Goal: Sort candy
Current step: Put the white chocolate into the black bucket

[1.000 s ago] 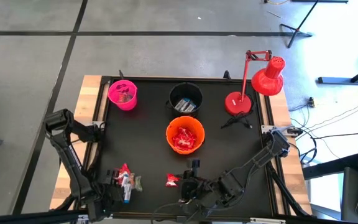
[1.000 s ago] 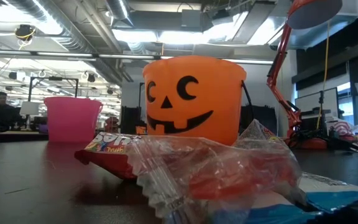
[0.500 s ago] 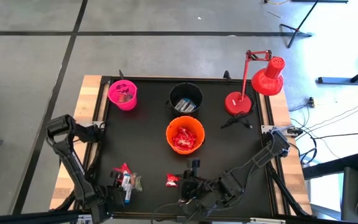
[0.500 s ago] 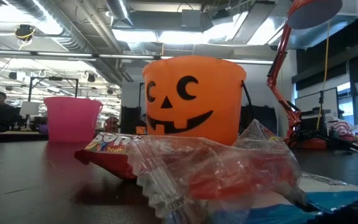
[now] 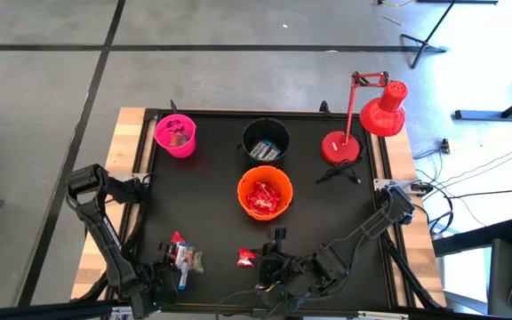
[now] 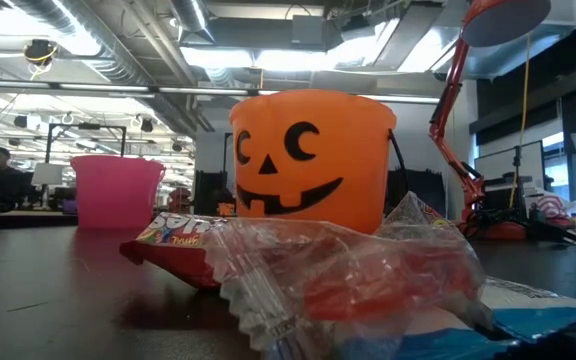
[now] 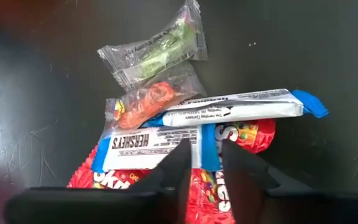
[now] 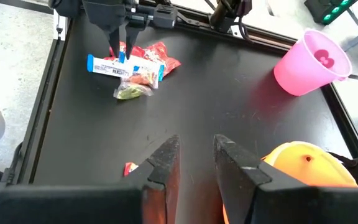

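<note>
Left arm has edged nearer the sweets since a second ago; left gripper (image 7: 202,163) now hangs over the candy pile (image 7: 194,127), fingers spread, gripping nothing — probably lining up a pick. Right gripper (image 8: 194,163) waits mid-front, fingers apart, empty, one red packet (image 5: 246,257) beside it. Beyond: orange bucket (image 5: 265,197), black bucket (image 5: 266,140), pink bucket (image 5: 176,135). Both wrist views show the blue-and-white bar on top.

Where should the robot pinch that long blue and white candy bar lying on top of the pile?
Probably across its narrow middle, coming straight down from above. The blue-and-white bar lies flat on top of the red packets, long and thin, so open fingers can straddle its width. The left gripper already sits just above it, fingers apart.
</note>
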`<move>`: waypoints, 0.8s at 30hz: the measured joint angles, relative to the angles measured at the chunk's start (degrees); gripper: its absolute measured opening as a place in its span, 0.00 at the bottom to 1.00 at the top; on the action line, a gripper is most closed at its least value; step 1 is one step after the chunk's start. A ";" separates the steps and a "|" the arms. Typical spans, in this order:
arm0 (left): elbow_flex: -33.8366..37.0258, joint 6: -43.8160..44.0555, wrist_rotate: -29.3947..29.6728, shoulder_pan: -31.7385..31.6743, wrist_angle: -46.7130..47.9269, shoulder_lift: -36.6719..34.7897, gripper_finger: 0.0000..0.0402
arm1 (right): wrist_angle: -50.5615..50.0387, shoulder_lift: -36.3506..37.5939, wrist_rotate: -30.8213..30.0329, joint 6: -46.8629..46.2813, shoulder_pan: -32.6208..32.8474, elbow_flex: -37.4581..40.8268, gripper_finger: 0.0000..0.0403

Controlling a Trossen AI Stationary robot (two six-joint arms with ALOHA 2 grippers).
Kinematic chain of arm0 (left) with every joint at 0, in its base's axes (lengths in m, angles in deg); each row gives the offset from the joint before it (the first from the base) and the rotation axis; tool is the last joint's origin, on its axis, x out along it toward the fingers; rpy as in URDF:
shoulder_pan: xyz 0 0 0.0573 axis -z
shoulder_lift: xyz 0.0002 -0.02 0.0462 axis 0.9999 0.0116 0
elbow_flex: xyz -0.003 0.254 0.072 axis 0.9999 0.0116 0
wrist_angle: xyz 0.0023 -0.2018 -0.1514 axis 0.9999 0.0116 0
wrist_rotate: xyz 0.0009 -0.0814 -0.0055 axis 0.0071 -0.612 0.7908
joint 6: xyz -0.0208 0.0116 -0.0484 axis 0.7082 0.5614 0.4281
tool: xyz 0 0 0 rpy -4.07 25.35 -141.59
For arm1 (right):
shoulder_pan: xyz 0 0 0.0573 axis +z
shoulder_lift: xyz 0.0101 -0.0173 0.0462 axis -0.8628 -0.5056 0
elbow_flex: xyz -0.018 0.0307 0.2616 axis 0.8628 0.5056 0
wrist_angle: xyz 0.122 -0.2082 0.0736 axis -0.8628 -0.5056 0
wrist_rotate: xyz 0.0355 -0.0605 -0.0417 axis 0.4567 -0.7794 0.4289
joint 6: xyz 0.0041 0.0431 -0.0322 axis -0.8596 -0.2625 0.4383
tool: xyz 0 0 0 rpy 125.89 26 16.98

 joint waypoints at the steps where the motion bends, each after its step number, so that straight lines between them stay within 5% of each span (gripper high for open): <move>1: 0.00 0.04 -0.22 0.00 -0.02 0.00 0.15 | 0.00 0.00 0.00 0.00 0.00 0.00 0.23; 5: 0.00 0.33 -0.40 0.00 -0.01 0.00 0.02 | 0.00 0.00 0.00 0.00 0.00 0.00 0.23; 14: -0.38 0.52 -0.30 0.00 0.87 -0.11 0.00 | 0.00 0.00 0.00 0.00 0.00 0.00 0.23; 24: -13.94 1.57 5.36 0.05 13.32 -0.19 0.00 | 0.00 0.00 0.00 -0.17 0.00 0.00 0.23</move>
